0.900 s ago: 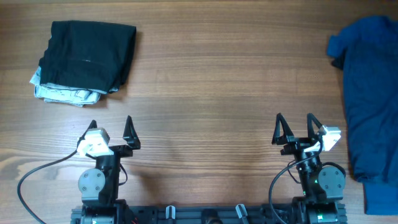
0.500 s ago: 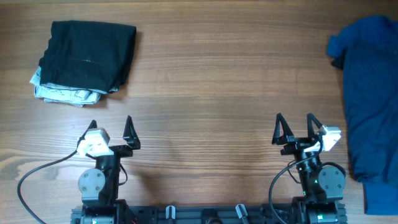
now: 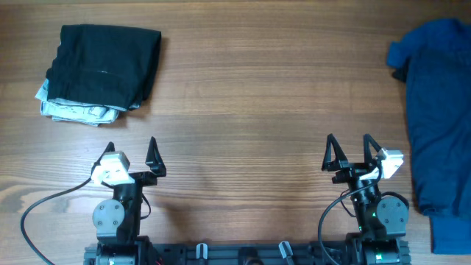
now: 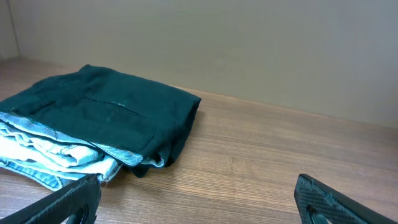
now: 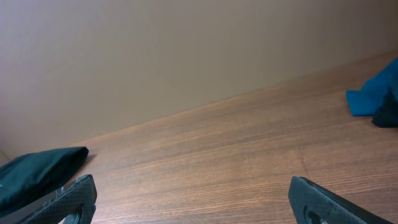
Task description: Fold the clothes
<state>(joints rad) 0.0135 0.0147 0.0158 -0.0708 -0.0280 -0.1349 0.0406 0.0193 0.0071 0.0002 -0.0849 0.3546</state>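
**Near edge.** The two arm bases sit side by side, well apart. A black cable [image 3: 44, 202] loops from the left base across the wood-grain counter [image 3: 243, 96].

**Left hand** [image 3: 131, 146]. The fingers point away from the base and are spread wide, with nothing between them. Its wrist view shows only bare wood in the gap.

**Right hand** [image 3: 348, 141]. It has the same posture, wide open and holding nothing, with bare wood between the fingers in its own wrist view. Neither hand touches cloth.

**Right side, near to far.** A blue garment [image 3: 438, 110] lies unfolded and rumpled along the counter's right edge, partly out of frame. Its near end lies beside the right arm base, apart from it. There is a darker patch at its far left corner, and it cannot be told whether that is a separate item. The right wrist view catches only a blue corner at its right edge.

**Left side, farther out.** A small stack lies ahead of the left hand and a little to its left, well apart from it.
- On top is a black garment [image 3: 103, 65], folded to a rough rectangle. It reads dark green in the left wrist view.
- Beneath it is a pale garment [image 3: 70, 110], folded and showing along the stack's near and left edges. The wrist view shows light blue, denim-like layers.

**Beyond.** A plain beige wall [image 4: 249, 50] stands behind the counter in both wrist views.
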